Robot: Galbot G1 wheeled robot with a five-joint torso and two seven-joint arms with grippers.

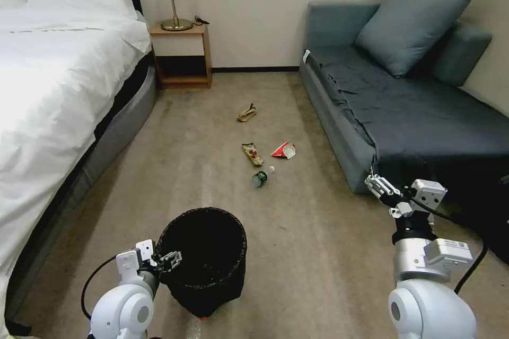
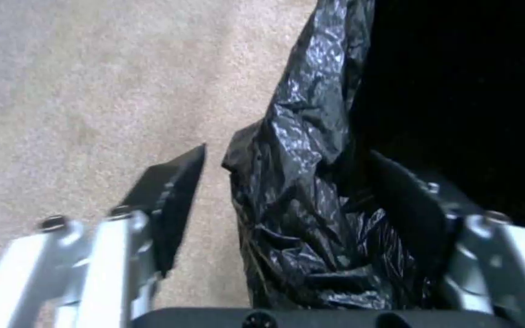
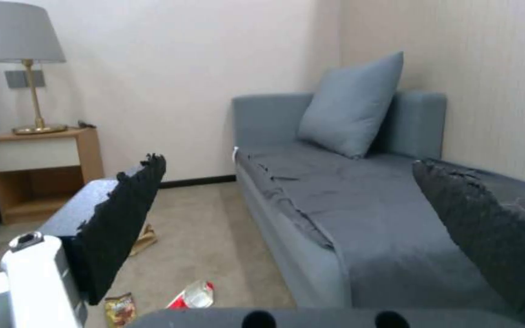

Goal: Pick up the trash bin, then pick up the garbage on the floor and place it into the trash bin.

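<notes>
The trash bin, round and black with a glossy liner, stands on the carpet just in front of me. My left gripper is at its near-left rim and open. In the left wrist view one finger is outside the liner wall and the other is inside. The garbage lies farther ahead: a clear bottle, a yellow-brown snack wrapper, a red-and-white wrapper and a tan scrap. My right gripper hangs open and empty by the sofa corner.
A white bed runs along the left. A grey sofa with a cushion runs along the right. A wooden nightstand with a lamp stands at the far wall. Open carpet lies between bed and sofa.
</notes>
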